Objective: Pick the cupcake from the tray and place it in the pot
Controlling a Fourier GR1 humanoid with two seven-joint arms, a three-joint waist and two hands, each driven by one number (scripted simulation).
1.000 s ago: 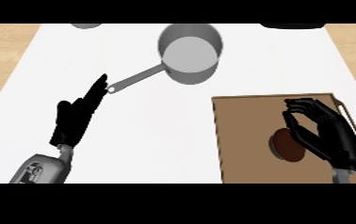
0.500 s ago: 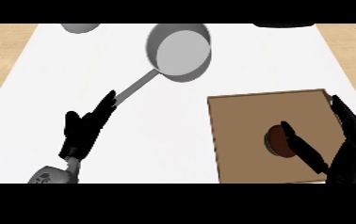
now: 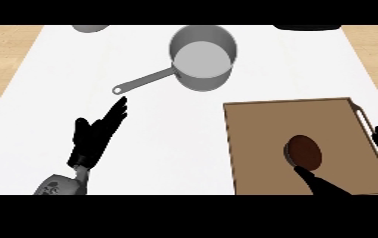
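The cupcake, dark brown and round, lies on the brown tray at the lower right. The grey pot stands upright at the upper middle, its long handle pointing down-left. Of my right hand only a black thumb shows, just below the cupcake, and a sliver of fingers at the right edge; they are spread apart and hold nothing. My left hand rests open at the lower left, fingers straight and pointing up toward the handle's end, a short gap away.
A grey bowl-like thing is cut off at the top left. A dark object sits at the top right edge. The white counter top ends in wooden strips at both sides.
The view has shifted: pot and tray sit further right and lower. My right hand has slid down and out, leaving the cupcake uncovered on the tray. The left hand keeps its open pose.
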